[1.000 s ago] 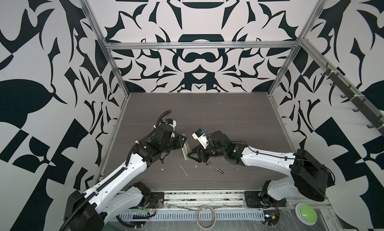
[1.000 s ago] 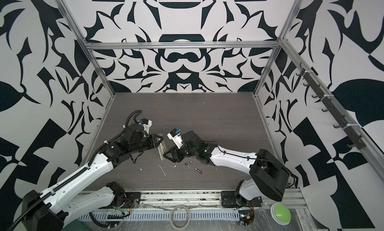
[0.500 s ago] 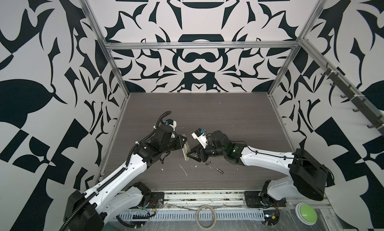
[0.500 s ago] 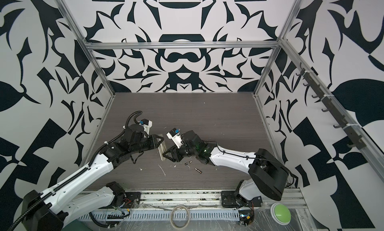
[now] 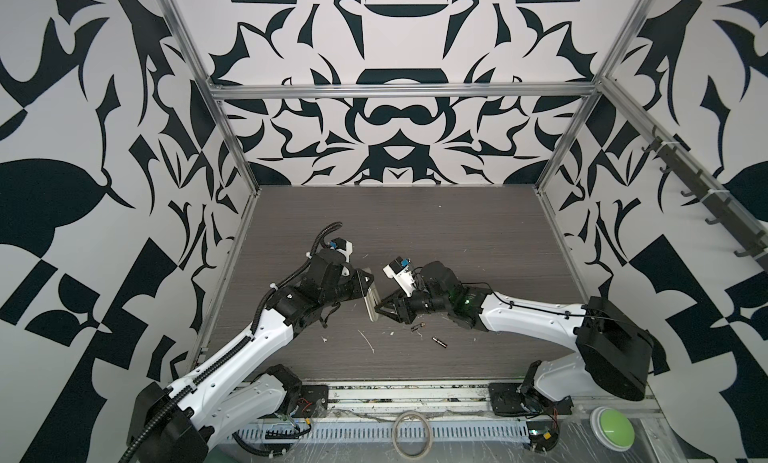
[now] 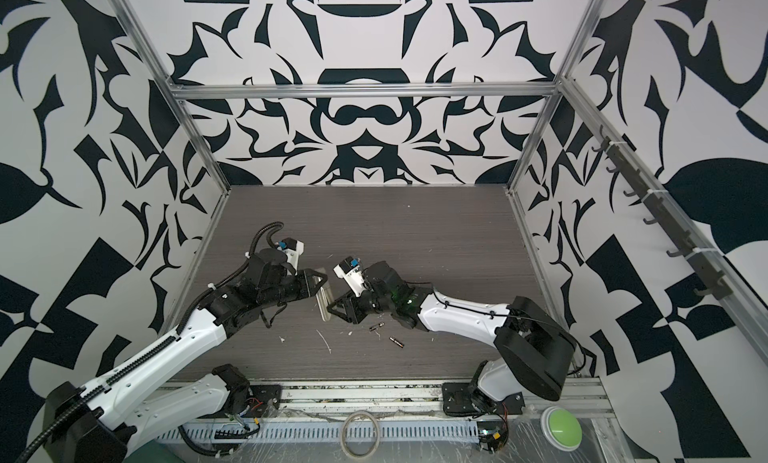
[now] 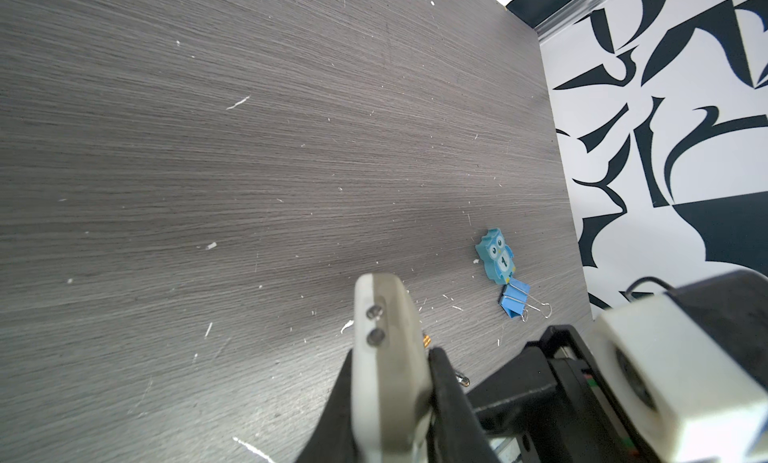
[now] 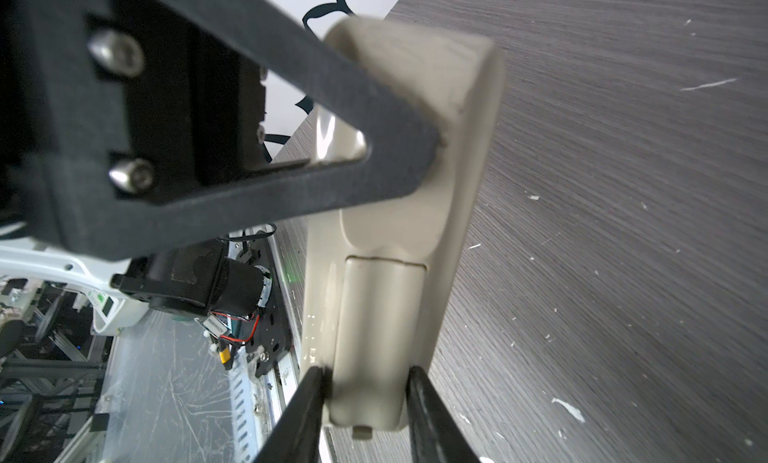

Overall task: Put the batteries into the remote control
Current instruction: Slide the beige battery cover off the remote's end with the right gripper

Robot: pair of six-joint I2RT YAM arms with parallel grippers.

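Toward six o'clock from the middle of the table (image 5: 415, 232), both arms meet at the remote control (image 5: 370, 305), held on its long edge and running roughly twelve to six in both top views. The left gripper (image 5: 365, 284) is clamped across its twelve-o'clock half. The right gripper (image 5: 380, 311) comes in from three o'clock at the six-o'clock end.

The right wrist view gives what the top views cannot. It shows the beige back of the remote with the battery cover (image 8: 382, 315) shut and its seam unbroken. The right gripper's fingers (image 8: 309, 402) stand against both sides of the cover end, but I cannot tell whether they press firmly or merely flank it.

Both batteries (image 5: 418, 326) (image 5: 439, 343) lie loose on the table at about four o'clock from the right gripper, near each other but apart, so nothing is loaded. I judge the step in hand to be opening the bay. The next move calls for the right pincer to get purchase on the cover and draw it off toward the six-o'clock end. The left must hold hard so the remote does not twist.

Only the left wrist view shows a blue owl figure (image 7: 496, 259) with a blue binder clip (image 7: 515, 305) just beside it, both hidden from above
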